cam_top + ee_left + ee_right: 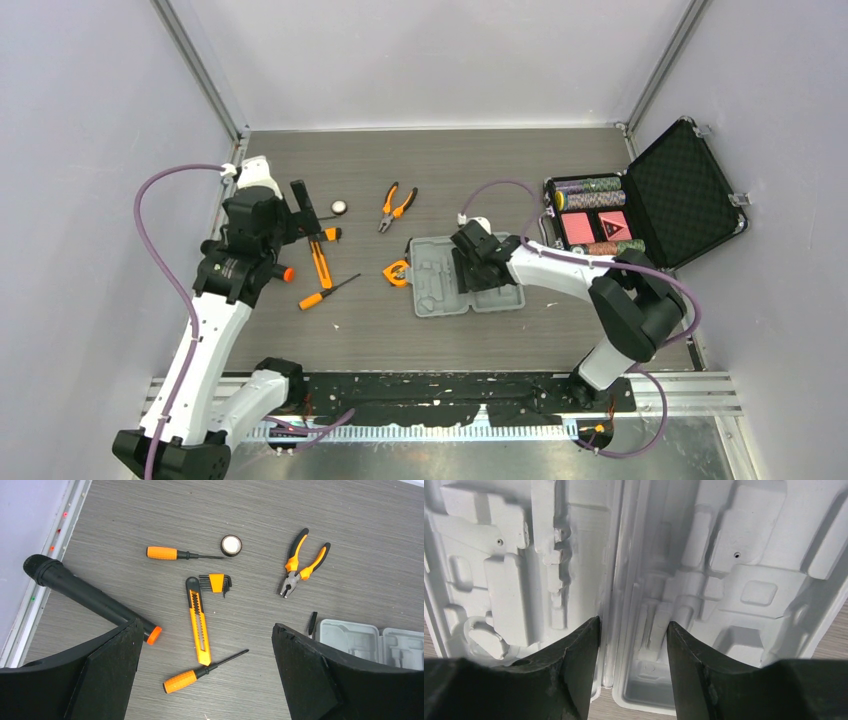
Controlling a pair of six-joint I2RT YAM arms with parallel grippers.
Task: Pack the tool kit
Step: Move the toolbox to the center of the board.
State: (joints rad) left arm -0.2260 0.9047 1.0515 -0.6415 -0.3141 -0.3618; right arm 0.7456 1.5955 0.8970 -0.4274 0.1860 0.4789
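Observation:
The grey tool case lies open and flat at mid-table, its moulded slots empty in the right wrist view. My right gripper has closed on it, its jaws straddling the hinge line. My left gripper is open and empty above the loose tools. Below it lie an orange utility knife, two orange-handled screwdrivers, a hex key set and orange-and-black pliers. An orange tape measure touches the case's left edge.
A black foam-lined case with poker chips stands open at the right. A black cylinder with an orange cap lies at the left near the rail. A small roll sits beside the upper screwdriver. A small black bit lies by the grey case.

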